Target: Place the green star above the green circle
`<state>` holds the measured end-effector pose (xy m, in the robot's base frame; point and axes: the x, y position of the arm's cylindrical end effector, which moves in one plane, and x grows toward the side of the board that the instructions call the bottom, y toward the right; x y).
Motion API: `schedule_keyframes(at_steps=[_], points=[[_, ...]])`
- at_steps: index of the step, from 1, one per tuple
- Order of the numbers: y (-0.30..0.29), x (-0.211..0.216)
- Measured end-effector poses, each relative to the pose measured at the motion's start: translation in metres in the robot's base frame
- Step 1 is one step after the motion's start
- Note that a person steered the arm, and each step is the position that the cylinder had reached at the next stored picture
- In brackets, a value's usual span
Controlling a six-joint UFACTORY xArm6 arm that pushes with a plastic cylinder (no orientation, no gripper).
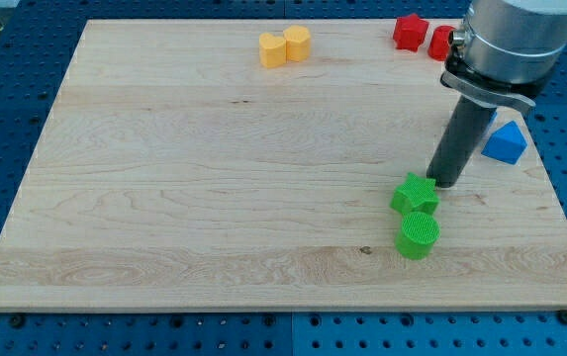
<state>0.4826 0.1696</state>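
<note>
One green star (415, 194) touches the green circle (419, 235) below — my tip (445, 184) beside it, no fingers fitted.

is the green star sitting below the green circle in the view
No, the green star lies just above the green circle, with my tip at the star's upper right.

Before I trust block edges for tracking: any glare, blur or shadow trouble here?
Camera view: sharp and evenly lit, no glare on the board; my tip casts only a faint shadow beside the green star; the green circle has crisp edges.
</note>
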Motion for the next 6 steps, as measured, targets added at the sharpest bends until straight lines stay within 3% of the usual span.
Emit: schedule_keyframes(at_steps=[6], points=[[-0.023,0.007]])
